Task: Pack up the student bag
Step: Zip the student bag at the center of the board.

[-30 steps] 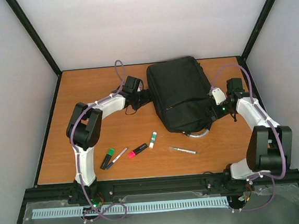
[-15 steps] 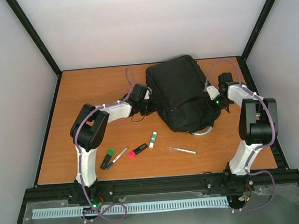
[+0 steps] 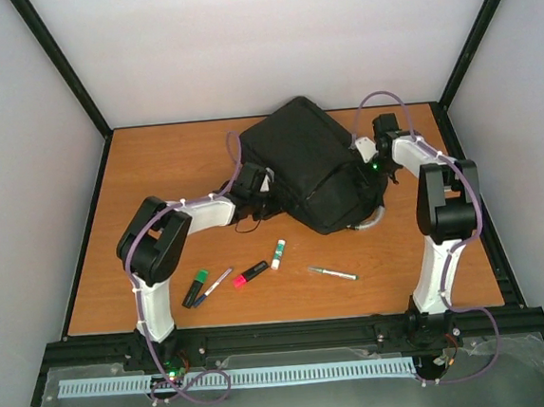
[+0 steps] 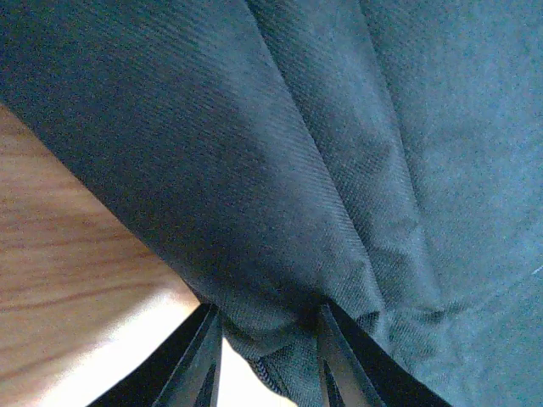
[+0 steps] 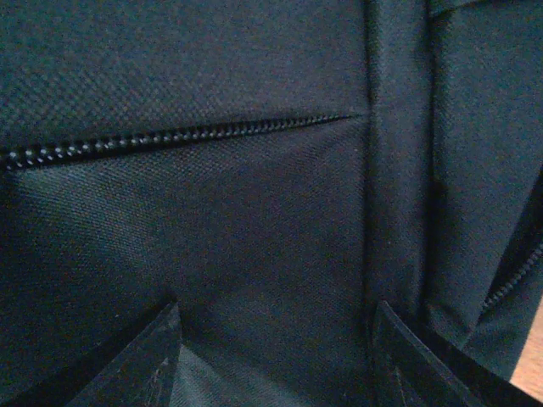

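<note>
The student bag (image 3: 307, 162) is a large black fabric backpack at the back middle of the table, bunched up and tilted, its grey loop handle (image 3: 374, 221) hanging at the near right end. My left gripper (image 3: 269, 192) is shut on the bag's left edge. In the left wrist view, a fold of the bag's fabric (image 4: 297, 170) is pinched in the left gripper (image 4: 267, 339), above the wood. My right gripper (image 3: 364, 162) is against the bag's right side. In the right wrist view, its jaws stand part open, and the right gripper (image 5: 276, 356) is shut on a broad stretch of the bag's fabric (image 5: 212, 212) below a zip.
On the wooden table (image 3: 155, 176) in front of the bag lie a green marker (image 3: 196, 286), a thin pen (image 3: 217, 283), a red highlighter (image 3: 250, 273), a white-and-green stick (image 3: 277, 253) and a silver pen (image 3: 332, 272). Grey walls close in the table on three sides.
Both arms have moved inward, the right one also toward the back. The left jaws have closed on the bag's fabric. The bag has turned, bunched up and shifted toward the back left.
</note>
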`<state>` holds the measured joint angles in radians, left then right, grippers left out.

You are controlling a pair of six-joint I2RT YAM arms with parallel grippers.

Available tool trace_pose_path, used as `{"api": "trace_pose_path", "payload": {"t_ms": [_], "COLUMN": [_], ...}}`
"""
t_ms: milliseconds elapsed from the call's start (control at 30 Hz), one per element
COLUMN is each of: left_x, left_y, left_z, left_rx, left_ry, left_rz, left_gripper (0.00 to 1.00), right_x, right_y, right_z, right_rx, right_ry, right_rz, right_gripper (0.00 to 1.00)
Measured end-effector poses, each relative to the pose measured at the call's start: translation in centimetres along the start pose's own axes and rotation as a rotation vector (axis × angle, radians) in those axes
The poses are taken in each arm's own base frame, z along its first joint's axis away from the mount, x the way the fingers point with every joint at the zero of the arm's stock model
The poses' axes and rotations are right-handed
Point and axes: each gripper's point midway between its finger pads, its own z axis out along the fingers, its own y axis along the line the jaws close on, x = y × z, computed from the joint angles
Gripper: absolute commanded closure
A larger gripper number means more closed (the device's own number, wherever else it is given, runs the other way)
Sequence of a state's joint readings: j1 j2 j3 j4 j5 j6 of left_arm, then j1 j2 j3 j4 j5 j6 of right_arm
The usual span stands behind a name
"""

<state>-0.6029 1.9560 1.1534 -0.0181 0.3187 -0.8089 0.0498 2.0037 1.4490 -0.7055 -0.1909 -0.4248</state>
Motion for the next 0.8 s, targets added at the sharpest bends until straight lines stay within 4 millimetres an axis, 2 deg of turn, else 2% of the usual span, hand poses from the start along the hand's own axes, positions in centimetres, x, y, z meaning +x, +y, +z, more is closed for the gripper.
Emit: {"api": "trace_pose_path", "payload": {"t_ms": [33,133,233,333,433,500,600,800], "left_x": [0.3,1.3,2.6,3.6,4.6,5.3,6.2,8.0], "left_y": [0.0,0.0,-0.1,-0.9,-2.7,-4.1,-5.5,-6.7], "left_z": [0.1,-0.2,-1.4,-2.9,-4.2,-4.7,-4.8,-4.7], "left_rx": [-0.001,-0.008,-0.023,-0.055,-0.094,-0.124,-0.169,-0.245], "left_ry": [0.005,0.016,0.024,0.013,-0.013,-0.035,-0.062,-0.086], "left_rz": [0.002,0.004,0.013,0.085,0.234,0.357,0.527,0.849], "left_gripper": [0.63,0.44,0.39,0.38,0.38,0.35,0.28,0.31], "right_x": [-0.3,-0.7,-0.6,-0.3,0.4,1.3,3.3,6.8], "right_y": [-0.1,-0.2,0.2,1.1,2.5,3.6,5.1,7.0], "right_z": [-0.1,-0.6,-2.5,-6.4,-11.0,-13.0,-14.0,-13.7], "right_rx": [0.003,0.002,-0.02,-0.023,-0.007,-0.003,-0.024,-0.083], "right_ry": [-0.008,-0.024,-0.062,-0.137,-0.228,-0.274,-0.289,-0.27], "right_rz": [0.001,0.006,0.019,0.023,0.003,-0.012,-0.011,0.02], "right_gripper": [0.35,0.32,0.3,0.28,0.28,0.28,0.29,0.29]}}
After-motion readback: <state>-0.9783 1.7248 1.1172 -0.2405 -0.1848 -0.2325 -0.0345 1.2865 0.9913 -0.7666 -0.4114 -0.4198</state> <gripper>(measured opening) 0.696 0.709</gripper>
